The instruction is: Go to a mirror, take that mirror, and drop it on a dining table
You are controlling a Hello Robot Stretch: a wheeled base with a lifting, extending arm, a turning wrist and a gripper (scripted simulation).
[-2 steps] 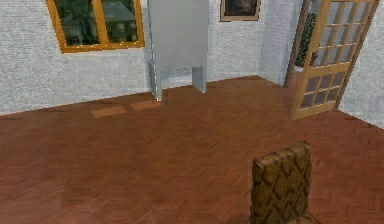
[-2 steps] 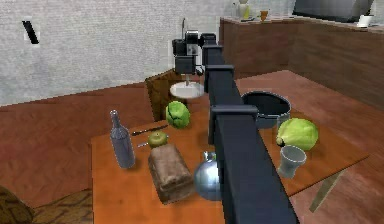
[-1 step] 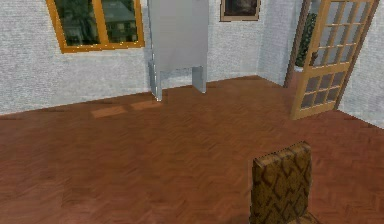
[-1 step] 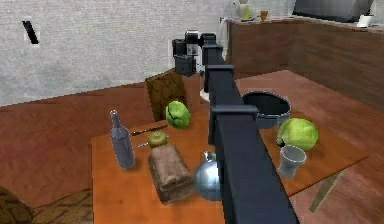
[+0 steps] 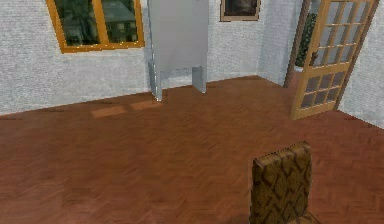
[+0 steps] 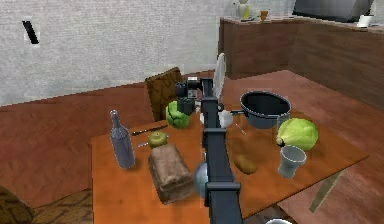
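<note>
- On the forward view's left wall, an orange-framed window [image 5: 95, 25], with bare wooden floor [image 5: 150, 150] below.
- Against the middle of that wall, a tall grey panel [image 5: 177, 40] on two short feet.
- Right of it, a framed picture [image 5: 240, 8] high on the wall, then a glass-paned door [image 5: 330, 60] standing ajar.
- At the bottom right, a brown patterned chair back [image 5: 283, 180], nearest the camera.
- In the arm side view, an orange-brown table [image 6: 120, 190] crowded with things; at its left a blue-grey bottle [image 6: 122, 140], and near it a loaf of bread [image 6: 170, 172].
- Behind them, another chair [image 6: 163, 88] at the table's far edge, with a green round thing [image 6: 180, 115] just in front.
- Down the middle, the dark arm [image 6: 215, 150], with the claw [image 6: 190, 100] at its far end among the clutter; cannot tell whether it holds anything.
- Just beside the arm's far end, a thin pale disc [image 6: 219, 72], mirror-like, upright and edge-on, at the table's far edge; cannot tell whether resting or lifted.
- Right of the arm, a brown potato [image 6: 245, 163], a dark bowl [image 6: 265, 105], a green lettuce [image 6: 297, 132] and a grey cup [image 6: 291, 160], all on the table.
- Far back right, a dark wooden counter [image 6: 300, 50].
</note>
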